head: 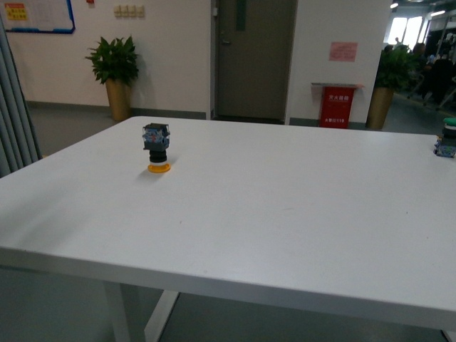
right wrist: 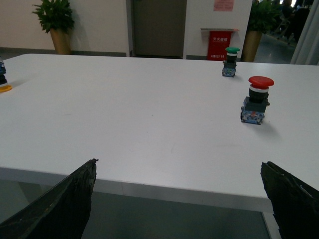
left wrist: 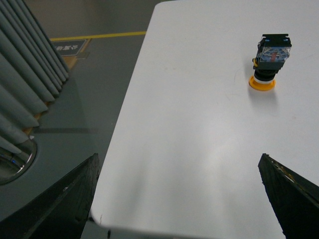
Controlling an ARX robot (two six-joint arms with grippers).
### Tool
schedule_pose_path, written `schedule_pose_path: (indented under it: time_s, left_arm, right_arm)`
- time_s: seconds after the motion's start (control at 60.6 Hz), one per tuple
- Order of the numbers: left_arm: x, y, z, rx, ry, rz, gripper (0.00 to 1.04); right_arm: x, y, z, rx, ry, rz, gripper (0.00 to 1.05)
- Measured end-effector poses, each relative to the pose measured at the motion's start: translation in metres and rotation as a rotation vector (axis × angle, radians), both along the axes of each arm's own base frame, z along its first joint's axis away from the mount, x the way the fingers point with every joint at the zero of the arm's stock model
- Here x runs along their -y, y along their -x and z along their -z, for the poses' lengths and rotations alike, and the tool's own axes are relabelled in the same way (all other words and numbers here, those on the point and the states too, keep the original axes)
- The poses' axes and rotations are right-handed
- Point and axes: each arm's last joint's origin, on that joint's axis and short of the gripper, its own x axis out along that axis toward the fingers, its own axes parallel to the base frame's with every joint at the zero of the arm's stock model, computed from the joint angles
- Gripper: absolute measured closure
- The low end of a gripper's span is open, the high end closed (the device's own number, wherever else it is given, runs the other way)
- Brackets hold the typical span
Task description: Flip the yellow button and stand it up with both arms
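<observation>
A red-capped button (right wrist: 255,99) and a green-capped button (right wrist: 230,61) stand upright, apart, on the white table (right wrist: 149,114).

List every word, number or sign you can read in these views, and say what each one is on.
Nothing can be quoted: all the text is too small or blurred.
White characters on the red cabinet: unreadable.
Print on the pink wall sign: blurred.
Sheets on the blue-framed notice board: blurred.
White characters on the dark floor sign: unreadable.
The yellow button: no legible marking.
</observation>
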Motion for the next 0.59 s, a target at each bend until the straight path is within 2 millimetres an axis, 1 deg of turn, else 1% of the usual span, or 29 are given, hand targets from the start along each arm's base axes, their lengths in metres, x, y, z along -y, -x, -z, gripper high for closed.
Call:
schedule_pose_path:
  time_s: [0.033,0.05,0.099,0.116,0.132,0.149,0.198,0.248,0.38,0.594]
  left_arm:
    - [0.004,-0.021,-0.003,-0.013,-0.006,0.004,0.06]
    - [0.007,-0.036,-0.005,-0.027,-0.003,0.016,0.06]
    - [0.016,-0.062,-0.008,-0.063,0.01,0.045,0.06]
    - [0.019,-0.07,-0.008,-0.074,0.01,0.052,0.06]
    - [0.021,-0.074,-0.008,-0.078,0.009,0.055,0.06]
    - [0.026,-0.085,-0.009,-0.087,0.009,0.065,0.06]
    - [0.036,-0.108,-0.011,-0.118,0.039,0.097,0.06]
    - [0.045,-0.126,-0.015,-0.126,0.045,0.104,0.06]
    - [0.061,-0.156,-0.019,-0.144,0.056,0.133,0.06]
    - [0.082,-0.194,-0.013,-0.193,0.07,0.16,0.06]
  right_arm:
    - [0.0,0.0,0.0,0.0,0.0,0.0,0.07]
    - [0.0,0.0,0.0,0.0,0.0,0.0,0.07]
    - [0.0,0.0,0.0,0.0,0.0,0.0,0.07]
    - [0.0,0.0,0.0,0.0,0.0,0.0,0.07]
    - [0.0,0.0,0.0,0.0,0.0,0.0,0.07]
    - [0.0,0.0,0.0,0.0,0.0,0.0,0.07]
    - [0.0,0.0,0.0,0.0,0.0,0.0,0.07]
    - [0.0,0.0,0.0,0.0,0.0,0.0,0.07]
    - [0.0,0.0,0.0,0.0,0.0,0.0,0.07]
    - [0.0,0.0,0.0,0.0,0.0,0.0,0.07]
